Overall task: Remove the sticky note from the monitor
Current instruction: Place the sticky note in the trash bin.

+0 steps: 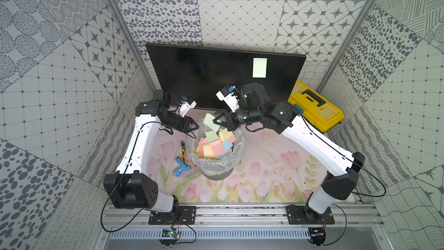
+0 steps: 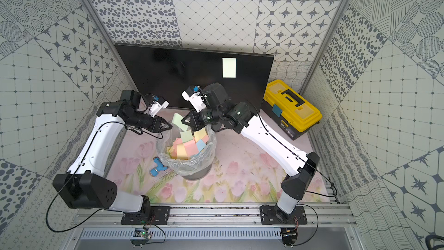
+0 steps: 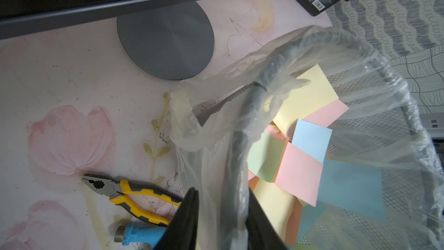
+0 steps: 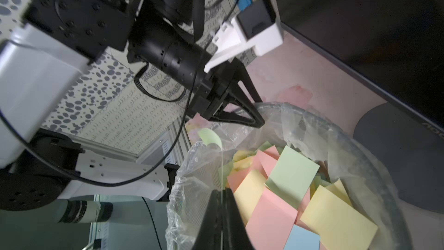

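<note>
right gripper is pinched tight on a green sticky note, gripping one edge so the note hangs just above the far rim of the waste bin, over the coloured notes piled inside. its tips point toward the bin, away from the screen. left gripper is clamped on the bin's left rim, with the clear plastic liner caught between its fingers. the monitor stands behind the bin, its round stand base resting just beyond the bin. a second sticky note, pale green, sits flat on the dark screen, beyond the bin and off to its right, well apart from the right gripper. pliers and a blue fitting lie just left of the bin; a yellow toolbox sits beyond the bin to its right
</note>
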You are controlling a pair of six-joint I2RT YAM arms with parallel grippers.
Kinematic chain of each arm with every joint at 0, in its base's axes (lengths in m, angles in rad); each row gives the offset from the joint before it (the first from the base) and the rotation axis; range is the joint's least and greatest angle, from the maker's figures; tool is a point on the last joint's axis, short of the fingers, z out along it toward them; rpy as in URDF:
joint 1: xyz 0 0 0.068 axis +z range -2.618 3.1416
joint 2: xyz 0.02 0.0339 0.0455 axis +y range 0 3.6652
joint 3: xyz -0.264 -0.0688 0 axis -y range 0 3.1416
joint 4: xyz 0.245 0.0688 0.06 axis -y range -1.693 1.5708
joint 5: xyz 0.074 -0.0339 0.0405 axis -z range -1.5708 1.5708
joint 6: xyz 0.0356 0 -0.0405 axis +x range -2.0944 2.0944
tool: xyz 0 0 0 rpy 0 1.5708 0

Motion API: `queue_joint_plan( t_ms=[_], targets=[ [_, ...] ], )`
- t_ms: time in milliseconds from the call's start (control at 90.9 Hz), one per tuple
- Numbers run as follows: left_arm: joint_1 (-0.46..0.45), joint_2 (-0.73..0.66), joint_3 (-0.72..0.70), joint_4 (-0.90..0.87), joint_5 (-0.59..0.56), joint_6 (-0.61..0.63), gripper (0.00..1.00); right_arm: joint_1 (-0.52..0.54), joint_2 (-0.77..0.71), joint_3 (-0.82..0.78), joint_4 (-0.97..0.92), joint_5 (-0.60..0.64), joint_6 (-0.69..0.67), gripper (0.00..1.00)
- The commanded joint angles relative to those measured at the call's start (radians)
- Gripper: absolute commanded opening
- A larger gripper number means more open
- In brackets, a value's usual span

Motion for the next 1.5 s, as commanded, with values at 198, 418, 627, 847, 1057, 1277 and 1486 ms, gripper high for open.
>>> queue_joint_plan(
  t_ms=[198, 418, 627, 847, 1057, 1277, 1486],
  targets=[
    [-0.001, 0.005, 0.010, -0.016, -0.001, 0.029, 0.34, 0.047, 0.054, -0.044, -0.060, -0.014, -0.100, 0.00],
    [-0.003, 0.001, 0.008, -0.017, -0.003, 0.029, 0.34, 0.066, 0.068, -0.090, -0.059, 0.023, -0.116, 0.00],
    [-0.002, 0.005, 0.009, -0.016, -0.004, 0.029, 0.34, 0.077, 0.090, -0.110, -0.054, 0.047, -0.124, 0.00],
    [-0.002, 0.005, 0.010, -0.015, -0.007, 0.030, 0.34, 0.080, 0.104, -0.101, -0.049, 0.076, -0.128, 0.14],
    [-0.001, 0.007, 0.009, -0.016, -0.009, 0.030, 0.34, 0.080, 0.088, -0.093, -0.049, 0.129, -0.137, 0.39],
    [-0.002, 0.007, 0.009, -0.015, -0.009, 0.031, 0.34, 0.080, 0.067, -0.067, -0.048, 0.199, -0.143, 0.51],
    [-0.002, 0.008, 0.009, -0.016, -0.008, 0.032, 0.34, 0.080, 0.047, -0.027, -0.043, 0.277, -0.148, 0.60]
  ],
)
